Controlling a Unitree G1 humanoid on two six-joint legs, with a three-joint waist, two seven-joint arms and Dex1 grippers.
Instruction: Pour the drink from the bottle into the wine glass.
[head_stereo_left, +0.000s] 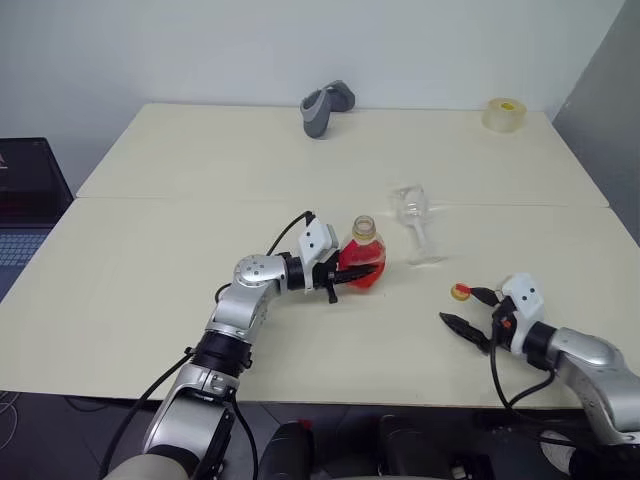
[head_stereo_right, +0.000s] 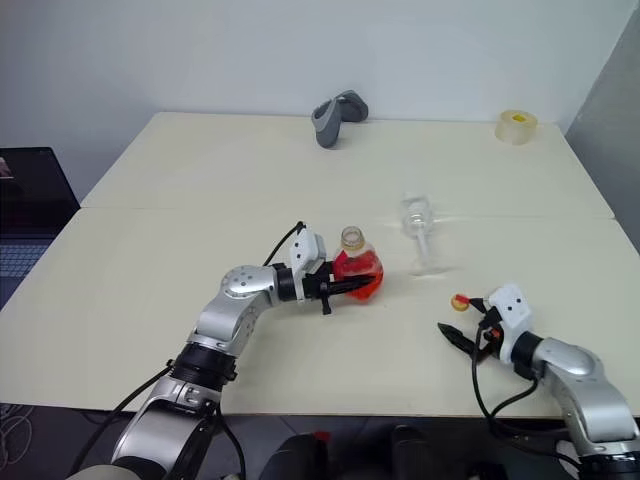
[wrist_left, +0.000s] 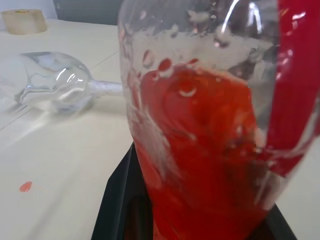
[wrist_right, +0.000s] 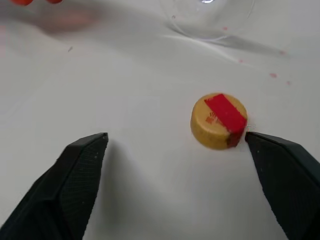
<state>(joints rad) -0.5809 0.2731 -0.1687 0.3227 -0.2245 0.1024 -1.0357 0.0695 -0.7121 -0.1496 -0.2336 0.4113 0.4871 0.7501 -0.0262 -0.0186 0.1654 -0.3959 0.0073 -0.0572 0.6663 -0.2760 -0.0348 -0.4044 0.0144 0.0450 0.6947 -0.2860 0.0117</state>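
Note:
My left gripper (head_stereo_left: 352, 275) is shut on the bottle (head_stereo_left: 362, 262), holding it upright just over the table's middle. Its neck is uncapped, and the red drink (wrist_left: 200, 150) fills the lower body. The clear wine glass (head_stereo_left: 415, 222) lies on its side a little to the right of the bottle and further back, apart from it. The yellow-and-red cap (wrist_right: 219, 120) lies flat on the table. My right gripper (wrist_right: 176, 137) is open around it, low near the front right edge, with one finger (wrist_right: 285, 170) almost touching the cap. The glass's foot (wrist_right: 207, 20) lies just beyond.
A grey handheld object (head_stereo_left: 325, 108) and a roll of tape (head_stereo_left: 503, 113) sit at the table's far edge. A laptop (head_stereo_left: 25, 200) stands off the left side. A seam (head_stereo_left: 200, 199) crosses the tabletop. Small red drops (wrist_right: 272, 75) mark the surface near the glass.

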